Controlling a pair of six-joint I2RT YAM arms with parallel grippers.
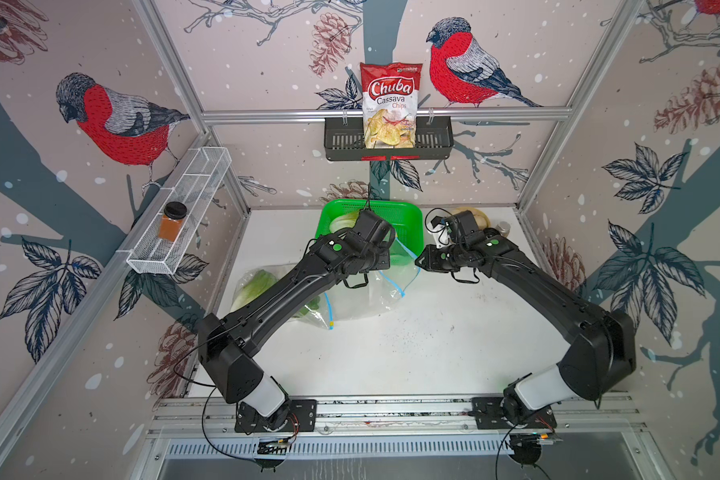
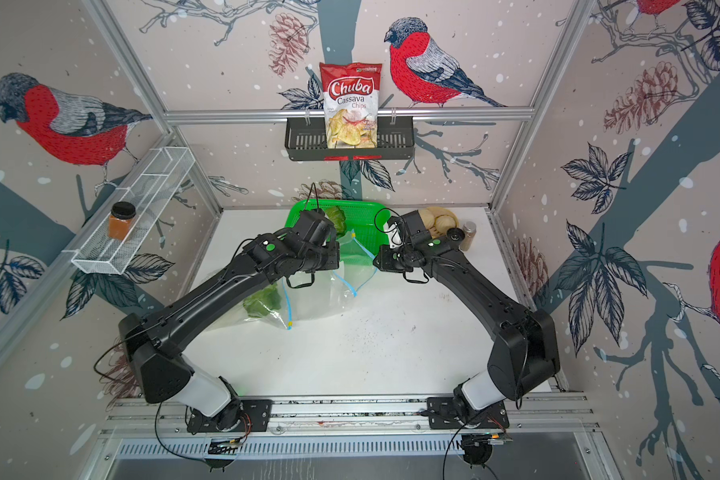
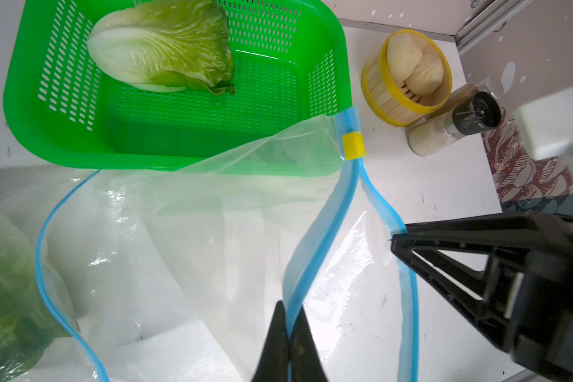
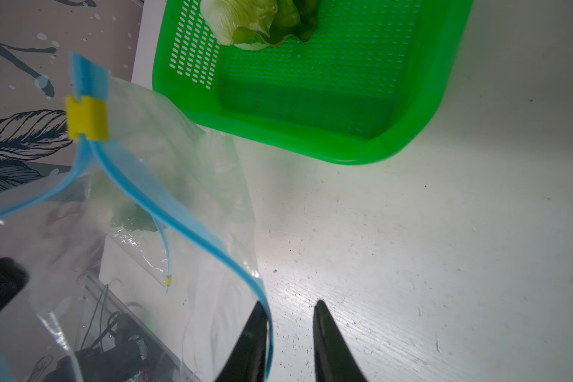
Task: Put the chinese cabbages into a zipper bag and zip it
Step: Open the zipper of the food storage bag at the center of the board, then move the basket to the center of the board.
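Start close, in the left wrist view: find the left gripper (image 3: 290, 317) shut tight on one blue strip (image 3: 311, 238) of the zipper bag (image 3: 245, 215), holding that side up. Look next in the right wrist view at the right gripper (image 4: 289, 302) — fingers a little apart, holding nothing, with the other blue strip (image 4: 186, 228) just touching one finger. Looks like the step of pulling the bag's mouth open for filling. To do it well, slide the right fingers over that second strip, pinch only the strip and not the thin plastic, then pull gently apart without dragging the yellow slider (image 3: 352, 145) along. Aim the open mouth at the green basket (image 3: 63, 142). Further off, spot one of the chinese cabbages (image 3: 159, 49) lying in that basket, plain in the left wrist view but partly hidden by the left arm in both top views. In a top view, see more cabbage (image 1: 254, 286) in clear plastic beside the left arm — only a green corner of it in the left wrist view. Farthest, find pale buns (image 3: 414, 66) in a yellow steamer, plain in the left wrist view and missing from the right wrist view. Leave those alone.
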